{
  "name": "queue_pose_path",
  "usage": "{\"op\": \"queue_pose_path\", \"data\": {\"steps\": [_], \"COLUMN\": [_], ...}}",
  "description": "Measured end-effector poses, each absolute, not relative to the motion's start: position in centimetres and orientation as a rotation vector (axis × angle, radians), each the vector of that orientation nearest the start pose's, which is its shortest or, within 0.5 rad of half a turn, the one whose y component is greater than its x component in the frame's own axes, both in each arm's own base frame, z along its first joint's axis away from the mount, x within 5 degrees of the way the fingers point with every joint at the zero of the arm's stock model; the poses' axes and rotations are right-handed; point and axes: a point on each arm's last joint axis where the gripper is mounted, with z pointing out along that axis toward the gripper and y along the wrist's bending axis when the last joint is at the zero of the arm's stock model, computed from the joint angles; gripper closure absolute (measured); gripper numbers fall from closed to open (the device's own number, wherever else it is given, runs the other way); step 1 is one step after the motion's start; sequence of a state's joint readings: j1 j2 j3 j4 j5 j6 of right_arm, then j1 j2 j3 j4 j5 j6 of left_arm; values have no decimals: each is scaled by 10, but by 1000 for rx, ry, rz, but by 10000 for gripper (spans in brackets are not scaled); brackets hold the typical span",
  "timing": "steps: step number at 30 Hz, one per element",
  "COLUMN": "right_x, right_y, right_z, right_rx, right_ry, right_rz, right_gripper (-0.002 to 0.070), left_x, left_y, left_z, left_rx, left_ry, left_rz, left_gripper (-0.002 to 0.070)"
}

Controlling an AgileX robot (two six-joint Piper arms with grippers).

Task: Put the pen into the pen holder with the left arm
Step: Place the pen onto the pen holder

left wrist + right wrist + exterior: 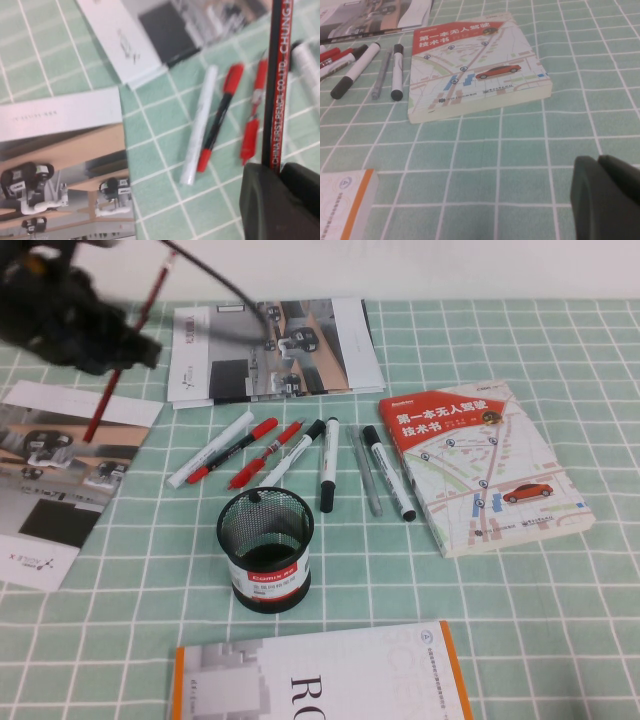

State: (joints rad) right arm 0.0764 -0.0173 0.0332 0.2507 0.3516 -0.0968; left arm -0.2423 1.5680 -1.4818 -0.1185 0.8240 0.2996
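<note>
Pen holder [266, 552] stands before the marker row [300, 462] — map book [480, 465] to its right.

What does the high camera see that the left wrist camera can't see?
Only the high view shows the pen holder, the map book and the whole left gripper, raised at the table's far left. Only the left wrist view shows the lettering on the pen. Both show the pen clamped in that gripper, and the red-capped pens. The right gripper appears in neither.

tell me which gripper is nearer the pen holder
Probably the left. The left gripper is raised over the table's far left, holding the pen, diagonally away from the pen holder. The right gripper shows only in its wrist view, on the near side of the map book.
</note>
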Motion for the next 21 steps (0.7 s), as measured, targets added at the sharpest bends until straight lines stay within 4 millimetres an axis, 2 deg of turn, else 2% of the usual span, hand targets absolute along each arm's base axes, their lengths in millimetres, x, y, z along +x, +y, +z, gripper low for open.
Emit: {"op": "queue_pose_path", "data": {"steps": [8, 11, 16, 21], "right_x": [52, 52, 52, 52], "right_y": [12, 12, 12, 12], "right_z": [172, 172, 172, 172], "right_rx": [-2, -2, -2, -2], "right_ry": [1846, 1846, 1846, 1846], "right_rz": [229, 229, 229, 229], "right_gripper": [696, 696, 696, 696], "left_x": [243, 211, 181, 172], "left_y": [-71, -62, -61, -78], "left_z": [360, 343, 319, 301], "left_rx": [439, 387, 369, 423], "left_ry": [1998, 1902, 1794, 1723], "left_rz": [-192, -191, -192, -242], "left_gripper": [654, 654, 654, 654]}}
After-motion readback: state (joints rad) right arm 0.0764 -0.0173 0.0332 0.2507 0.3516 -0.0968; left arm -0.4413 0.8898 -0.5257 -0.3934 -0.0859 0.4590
